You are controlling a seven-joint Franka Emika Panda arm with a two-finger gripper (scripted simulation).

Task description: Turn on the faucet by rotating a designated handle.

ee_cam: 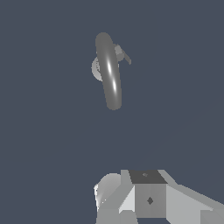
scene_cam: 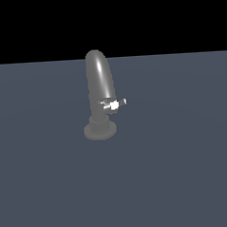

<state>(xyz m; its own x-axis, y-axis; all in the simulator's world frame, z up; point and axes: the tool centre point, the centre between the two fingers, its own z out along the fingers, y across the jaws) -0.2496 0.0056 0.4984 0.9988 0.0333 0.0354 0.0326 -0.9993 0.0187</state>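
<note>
Only the claw's (ee_cam: pixel 151 197) pale grey, blocky body shows, at the edge of the wrist view; its fingertips are out of sight, so whether it is released or clenched cannot be told. It is well apart from the faucet (scene_cam: pixel 99 83). In the exterior view the faucet stands near the middle of the dark blue-grey floor (scene_cam: pixel 53 185), its ridged base at 6 o'clock under the arched spout. At 3 o'clock of the faucet body juts the handle (scene_cam: pixel 114 105), towards the exterior view's right.
</note>
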